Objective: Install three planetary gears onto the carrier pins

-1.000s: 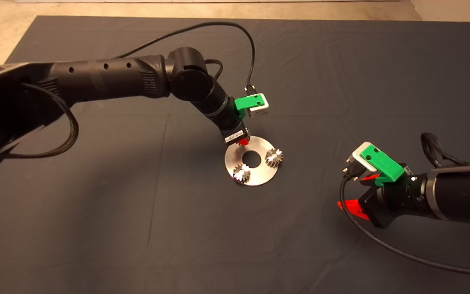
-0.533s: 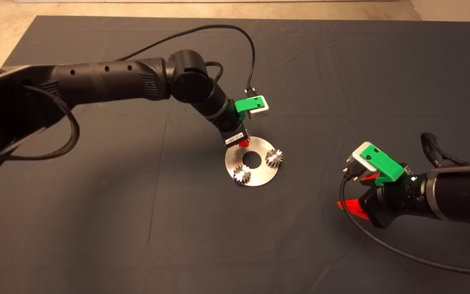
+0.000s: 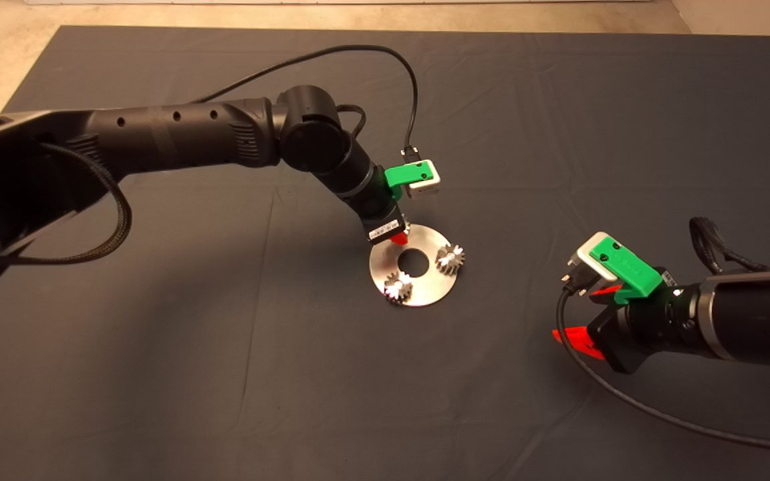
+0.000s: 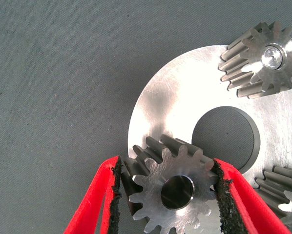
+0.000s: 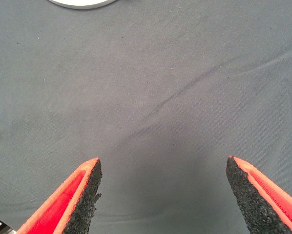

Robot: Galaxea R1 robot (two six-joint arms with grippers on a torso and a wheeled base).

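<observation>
Lowering a little across the last second, the left green gripper with red fingers (image 3: 397, 236) now sits closer to the flat round silver metal carrier disc (image 3: 425, 288) than it did, its tip at the disc's eleven o'clock edge in the head view. Its black pads are closed on the third small silver-grey toothed planetary gear (image 4: 173, 195), one pad against the teeth on each side, as the left wrist view shows. That gear overlaps the disc rim beside the dark central hole (image 4: 226, 141), and its bore looks dark and empty, so I cannot tell whether the gear is fully seated or only partly down. The other two silver-grey planetary gears are already on the disc: one at about three o'clock of the hole (image 3: 450, 258), with a bright pin end (image 4: 271, 55) showing in its centre, and one at about seven o'clock (image 3: 398, 286). The small descent suggests the last gear is being slid onto its pin, so the task looks close to done; what remains is probably to press it home and let go. At the mat's four o'clock side the right green gripper (image 3: 582, 314) waits with its red fingers spread wide over bare dark grey mat (image 5: 151, 87), holding nothing.
</observation>
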